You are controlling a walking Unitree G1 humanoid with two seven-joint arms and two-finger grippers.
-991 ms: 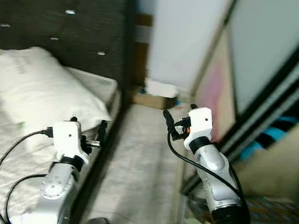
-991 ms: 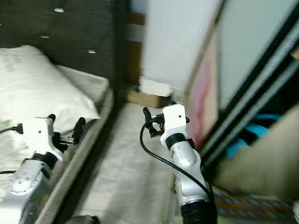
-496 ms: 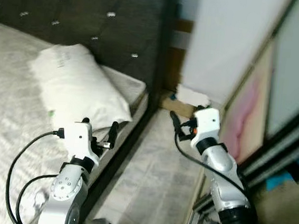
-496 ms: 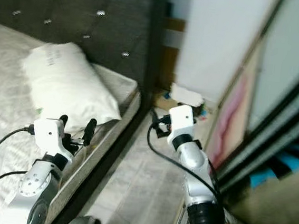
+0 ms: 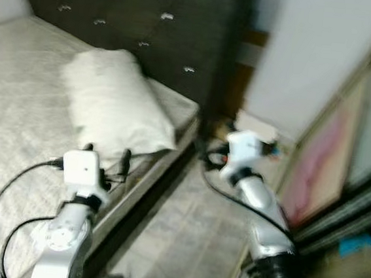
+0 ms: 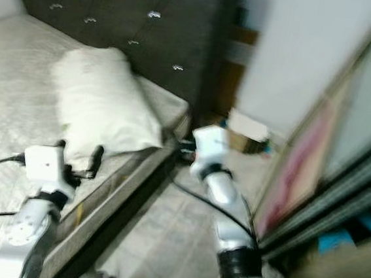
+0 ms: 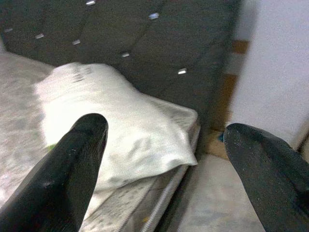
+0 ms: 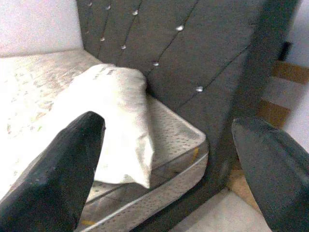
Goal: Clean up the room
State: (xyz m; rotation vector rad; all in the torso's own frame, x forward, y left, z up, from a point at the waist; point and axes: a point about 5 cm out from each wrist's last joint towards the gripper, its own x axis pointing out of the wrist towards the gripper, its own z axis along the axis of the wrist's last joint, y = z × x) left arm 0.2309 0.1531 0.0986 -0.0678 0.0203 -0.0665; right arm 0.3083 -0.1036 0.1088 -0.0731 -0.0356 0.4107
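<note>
A plump white pillow (image 5: 116,103) lies on the bed (image 5: 20,83) by the dark tufted headboard (image 5: 150,24). The left gripper (image 5: 107,158) and right gripper (image 8: 164,159) are spread wide, empty.

Silver jointed arms w/ white wrist blocks, black cables, black jaws.

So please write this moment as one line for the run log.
scene: bedside, view blurred | pillow: lying on mattress by headboard | left gripper: open, empty, raised over mattress edge | right gripper: open, empty
</note>
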